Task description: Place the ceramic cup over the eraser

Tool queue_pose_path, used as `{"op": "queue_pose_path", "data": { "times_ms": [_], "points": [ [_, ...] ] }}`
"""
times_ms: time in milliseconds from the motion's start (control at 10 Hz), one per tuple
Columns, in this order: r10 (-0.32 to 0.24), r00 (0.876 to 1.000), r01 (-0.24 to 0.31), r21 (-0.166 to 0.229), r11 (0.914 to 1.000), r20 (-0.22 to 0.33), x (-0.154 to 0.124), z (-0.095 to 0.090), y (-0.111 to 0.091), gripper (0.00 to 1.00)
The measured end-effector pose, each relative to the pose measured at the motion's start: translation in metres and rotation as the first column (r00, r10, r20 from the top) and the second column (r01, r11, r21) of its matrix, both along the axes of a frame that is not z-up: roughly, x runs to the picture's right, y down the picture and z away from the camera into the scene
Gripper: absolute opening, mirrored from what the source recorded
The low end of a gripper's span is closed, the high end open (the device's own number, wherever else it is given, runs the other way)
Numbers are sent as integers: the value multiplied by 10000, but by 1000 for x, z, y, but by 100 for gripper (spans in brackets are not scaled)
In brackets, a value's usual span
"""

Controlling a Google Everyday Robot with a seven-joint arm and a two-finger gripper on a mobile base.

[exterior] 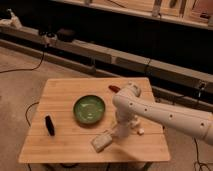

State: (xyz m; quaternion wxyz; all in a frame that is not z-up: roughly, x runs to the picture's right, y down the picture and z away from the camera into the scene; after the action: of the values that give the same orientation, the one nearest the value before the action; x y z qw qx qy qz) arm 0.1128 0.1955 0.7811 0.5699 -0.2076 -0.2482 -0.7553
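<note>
Gripper: the gripper point(125, 124) hangs at the end of the white arm, low over the near right part of the counter point(65, 92). We cannot tell whether it is clamped on anything or free, since wrist and cup merge into one pale column.

Ceramic cup: the ceramic cup point(122, 135) stands upright directly under the gripper, at or just beside its tip, with its base on the wood as far as we can judge.

Eraser: the eraser point(49, 125) lies well apart from the gripper, off to the picture's left, near the counter's left edge and at about the same depth.

Eraser axis: its long axis runs roughly near-to-far, so it lies crosswise to the line from the gripper.

Between them: the green bowl point(89, 109) sits left of the gripper and slightly farther back. The cream block point(102, 141) lies just left of the cup and a little nearer.

Behind the gripper: a small red thing point(114, 89) lies near the far edge.

What the move turns on: we judge the cup must be carried leftward across the counter, passing between or above bowl and block. It would then come down mouth first over the eraser, whose length has to fit inside the rim.
</note>
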Motion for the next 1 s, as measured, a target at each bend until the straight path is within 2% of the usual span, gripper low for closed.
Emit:
{"op": "queue_pose_path", "data": {
  "times_ms": [100,400,500,700,1000],
  "points": [
    [148,9999,-148,-25,9999,-44,2,-1,1,51],
    [509,9986,-512,247,9984,112,1,-3,-3,21],
    [528,9984,-535,407,9977,180,1,-6,-6,15],
    [418,9987,-434,590,9973,286,-1,-17,-13,15],
    [104,9975,-159,792,9967,695,-12,-59,-36,15]
  ]
}}
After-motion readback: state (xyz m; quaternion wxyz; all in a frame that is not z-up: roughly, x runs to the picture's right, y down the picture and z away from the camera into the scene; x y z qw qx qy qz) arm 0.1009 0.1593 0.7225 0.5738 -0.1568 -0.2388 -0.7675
